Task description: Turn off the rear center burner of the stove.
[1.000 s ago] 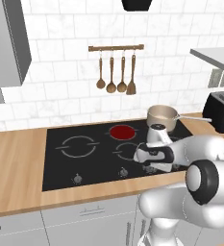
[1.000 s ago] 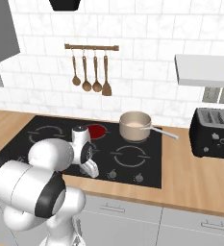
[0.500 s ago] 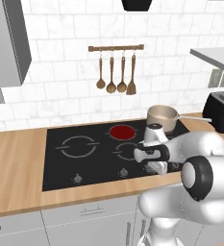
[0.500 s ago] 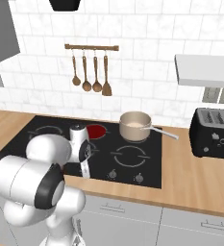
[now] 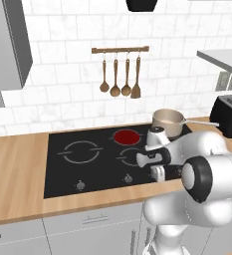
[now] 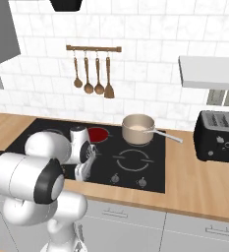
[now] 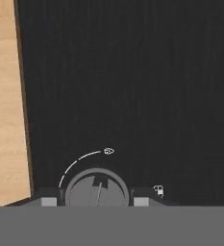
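The stove (image 5: 95, 172) is a black glass cooktop set in a wooden counter. Its rear center burner (image 5: 126, 135) glows as a solid red disc, also seen in the right base view as the burner (image 6: 99, 134). My gripper (image 5: 158, 174) hangs low over the front row of knobs, right of center. In the hand view the gripper (image 7: 95, 202) is open, with one dark fingertip on each side of a round grey knob (image 7: 98, 186). A thin white arc and a small flame mark sit beside that knob. Whether the tips touch it is unclear.
A tan saucepan (image 5: 168, 121) with a long handle stands on the rear right burner. A black toaster (image 5: 229, 114) sits on the counter to the right. Other knobs (image 5: 80, 185) (image 5: 127, 178) line the stove's front edge. Wooden utensils (image 5: 120, 74) hang on the wall.
The hand has turned and shifted slightly left, still low over the knob row. The red burner still glows.
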Available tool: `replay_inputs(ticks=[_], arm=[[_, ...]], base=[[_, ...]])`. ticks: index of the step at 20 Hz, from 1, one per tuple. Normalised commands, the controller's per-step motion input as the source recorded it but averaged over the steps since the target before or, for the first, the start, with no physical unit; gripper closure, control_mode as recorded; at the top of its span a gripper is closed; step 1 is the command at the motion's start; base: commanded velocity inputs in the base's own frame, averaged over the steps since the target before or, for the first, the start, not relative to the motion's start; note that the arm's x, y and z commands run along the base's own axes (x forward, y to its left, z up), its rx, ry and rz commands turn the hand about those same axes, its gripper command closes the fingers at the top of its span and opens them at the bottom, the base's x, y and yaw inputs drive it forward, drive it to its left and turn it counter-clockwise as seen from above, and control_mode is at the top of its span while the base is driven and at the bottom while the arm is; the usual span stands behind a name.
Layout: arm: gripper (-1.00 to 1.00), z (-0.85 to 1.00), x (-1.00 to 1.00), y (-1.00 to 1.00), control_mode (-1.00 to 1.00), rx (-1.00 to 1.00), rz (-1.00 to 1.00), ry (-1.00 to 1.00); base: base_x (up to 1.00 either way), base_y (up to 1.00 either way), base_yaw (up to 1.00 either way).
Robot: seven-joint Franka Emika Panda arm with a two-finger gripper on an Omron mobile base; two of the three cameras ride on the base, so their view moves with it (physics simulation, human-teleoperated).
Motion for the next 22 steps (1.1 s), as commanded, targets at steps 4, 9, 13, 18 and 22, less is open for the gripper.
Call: replay_inputs(ticks=[4, 9, 13, 18, 22], arm=[[1.0, -0.22, -0.18, 0.0, -1.0, 0.03, -0.52, 0.0], [1.0, -0.22, -0.24, -0.02, -1.0, 0.07, -0.52, 0.0], [1.0, -0.26, -0.27, 0.0, -1.0, 0.06, -0.53, -0.01], [1.0, -0.27, -0.27, 0.0, -1.0, 0.04, -0.52, -0.01], [1.0, -0.25, -0.23, 0.0, -1.0, 0.03, -0.52, -0.01]], base=[[0.0, 0.0, 0.0], [0.0, 0.0, 0.0], [0.0, 0.0, 0.0], [0.0, 0.0, 0.0], [0.0, 0.0, 0.0]])
